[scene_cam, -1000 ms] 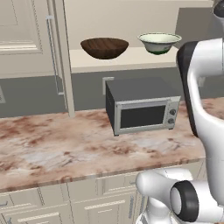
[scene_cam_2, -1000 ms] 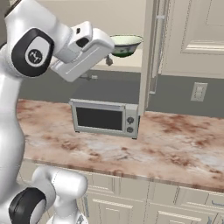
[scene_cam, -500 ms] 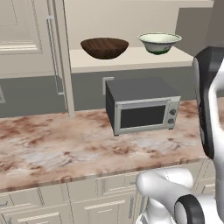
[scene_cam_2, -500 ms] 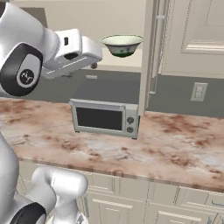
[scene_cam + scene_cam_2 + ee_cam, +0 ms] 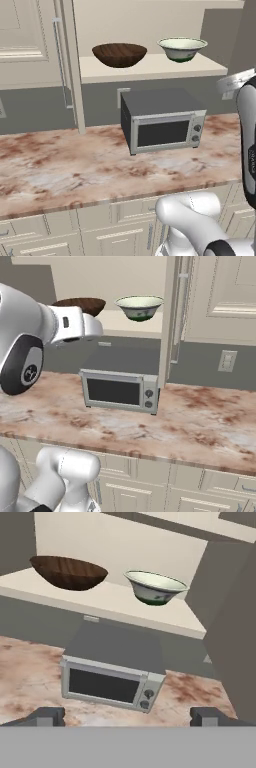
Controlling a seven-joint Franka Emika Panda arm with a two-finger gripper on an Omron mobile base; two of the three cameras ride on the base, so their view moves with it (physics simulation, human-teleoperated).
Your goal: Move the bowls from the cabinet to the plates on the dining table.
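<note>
Two bowls stand on the open cabinet's pale shelf. The dark-brown wooden bowl is on the left. The cream-green bowl is on the right. My gripper is open, with its fingertips far apart and nothing between them. It hangs back from the shelf, above the counter, facing both bowls. In the right base view my arm covers part of the wooden bowl. The plates and the dining table are out of view.
A grey microwave stands on the pinkish marbled counter right below the shelf. The cabinet door with its bar handle stands open beside the shelf. Beige drawers run under the counter.
My arm has swung back from the shelf, rightward in the left base view and leftward in the right base view. Both bowls stay put and the gripper stays open.
</note>
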